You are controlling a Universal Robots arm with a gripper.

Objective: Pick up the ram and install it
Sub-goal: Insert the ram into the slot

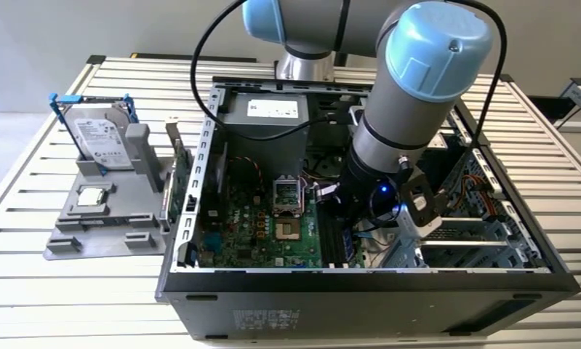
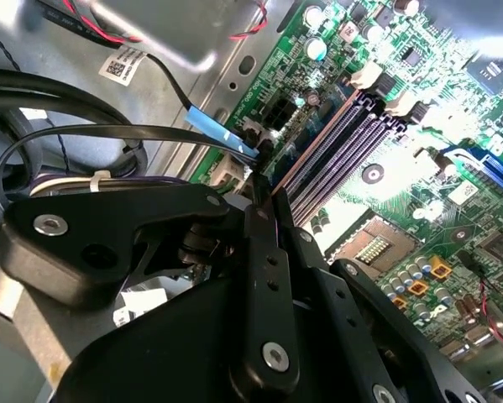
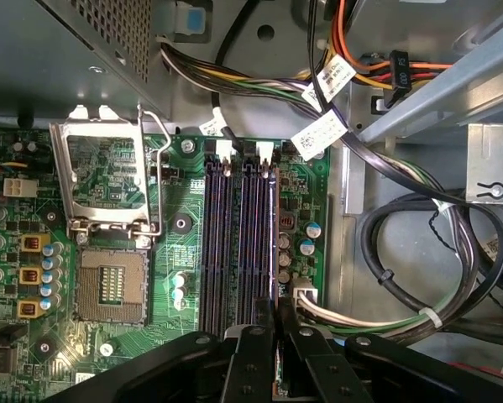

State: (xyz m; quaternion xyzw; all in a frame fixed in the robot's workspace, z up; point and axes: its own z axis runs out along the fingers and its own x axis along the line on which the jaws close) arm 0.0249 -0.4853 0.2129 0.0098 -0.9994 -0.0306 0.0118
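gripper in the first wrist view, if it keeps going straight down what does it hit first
Probably the memory slots on the motherboard: the gripper points at the outermost slot, a thin board edge between its fingers. Depth is unclear.

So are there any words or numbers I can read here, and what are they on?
Little text here can be read: "ODD" on a black cable connector.
Hard drive sticker: too small.
Power supply label: too small.
Case front label: blurred.
White cable tags: too blurred.
Square-code tag: no readable words.
The ram, held edge-on in the end effector: no print visible.
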